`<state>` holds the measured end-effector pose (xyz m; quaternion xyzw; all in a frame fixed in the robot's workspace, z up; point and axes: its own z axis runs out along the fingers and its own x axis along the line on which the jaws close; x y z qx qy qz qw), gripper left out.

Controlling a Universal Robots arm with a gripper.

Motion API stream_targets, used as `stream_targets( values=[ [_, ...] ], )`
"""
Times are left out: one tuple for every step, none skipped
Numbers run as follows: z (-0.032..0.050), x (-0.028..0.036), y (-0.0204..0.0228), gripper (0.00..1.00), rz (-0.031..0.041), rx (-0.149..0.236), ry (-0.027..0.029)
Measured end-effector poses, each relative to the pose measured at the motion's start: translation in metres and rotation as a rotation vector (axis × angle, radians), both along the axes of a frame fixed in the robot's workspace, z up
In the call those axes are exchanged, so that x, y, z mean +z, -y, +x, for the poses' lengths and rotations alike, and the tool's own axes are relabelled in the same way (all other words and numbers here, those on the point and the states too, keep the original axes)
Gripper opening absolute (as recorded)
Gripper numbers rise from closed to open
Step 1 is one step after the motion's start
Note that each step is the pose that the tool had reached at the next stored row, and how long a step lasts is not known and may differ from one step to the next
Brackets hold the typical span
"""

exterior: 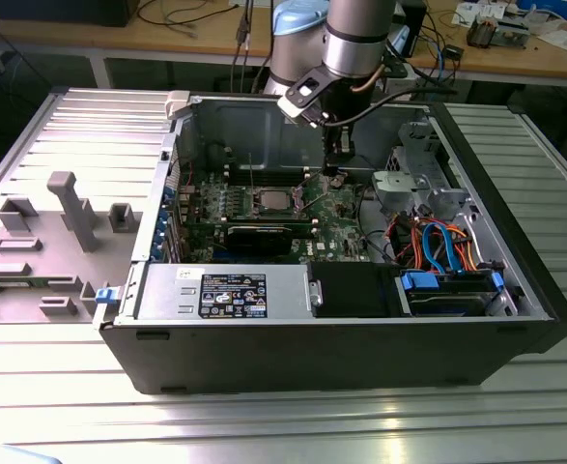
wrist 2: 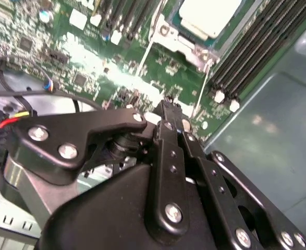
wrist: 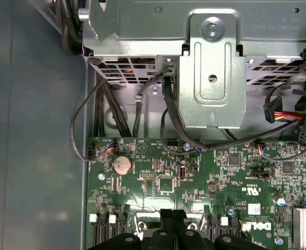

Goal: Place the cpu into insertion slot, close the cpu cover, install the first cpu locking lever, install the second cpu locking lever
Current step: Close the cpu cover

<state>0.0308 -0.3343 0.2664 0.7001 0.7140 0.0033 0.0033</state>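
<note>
My gripper (exterior: 330, 172) – fingers pressed together – hangs low over the board (exterior: 349, 211), at the exterior view's right of the cpu (exterior: 269, 201).

One open computer case (exterior: 215, 121) stands on one bench (exterior: 283, 425), and one green motherboard (exterior: 336, 208) lies inside it. The board carries one cpu (exterior: 269, 201). One cpu cover (wrist 2: 181, 47) frames the cpu, and two thin wire levers (wrist 2: 147, 56) flank it. One long black graphics card (exterior: 259, 235) lies just beside the cpu, and one silver power supply (exterior: 220, 290) lies beyond that card. One metal drive cage (exterior: 413, 179) sits to the cpu's side on the exterior view's right. One robot arm (exterior: 355, 39) reaches in near the cpu, bearing one end effector (exterior: 332, 172) with two fingers (wrist: 166, 224). In the first wrist view the board shows one coin cell (wrist: 122, 164) and one finned heat sink (wrist: 305, 224).
</note>
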Motion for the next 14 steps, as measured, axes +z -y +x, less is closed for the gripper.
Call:
stream_targets(
  values=[
    [0.0033, -0.0015, -0.0004, 0.11, -0.0002, 0.0, -0.0004],
    [0.0082, -0.0038, -0.001, 0.11, -0.0001, 0.001, -0.0013],
    [0.0116, -0.0059, -0.0016, 0.11, -0.0001, 0.002, -0.0016],
    [0.0141, -0.0078, -0.0022, 0.11, -0.0001, 0.003, -0.002],
    [0.0156, -0.0091, -0.0026, 0.11, 0.0001, 0.004, -0.0022],
    [0.0163, -0.0107, -0.0029, 0.11, -0.0001, 0.008, -0.0025],
    [0.0164, -0.0117, -0.003, 0.11, -0.0001, 0.012, -0.003],
    [0.0164, -0.0124, -0.003, 0.11, 0.0, 0.016, -0.0037],
    [0.0164, -0.0134, -0.0031, 0.11, 0.0, 0.02, -0.0047],
    [0.0164, -0.0142, -0.0031, 0.11, 0.0, 0.024, -0.006],
    [0.0164, -0.0147, -0.0031, 0.11, 0.0002, 0.026, -0.0077],
    [0.0158, -0.0147, -0.0031, 0.11, 0.0023, 0.029, -0.0106],
    [0.0147, -0.0148, -0.0031, 0.11, 0.0027, 0.03, -0.0109],
    [0.0135, -0.0148, -0.003, 0.11, 0.0028, 0.03, -0.011]
  ],
)
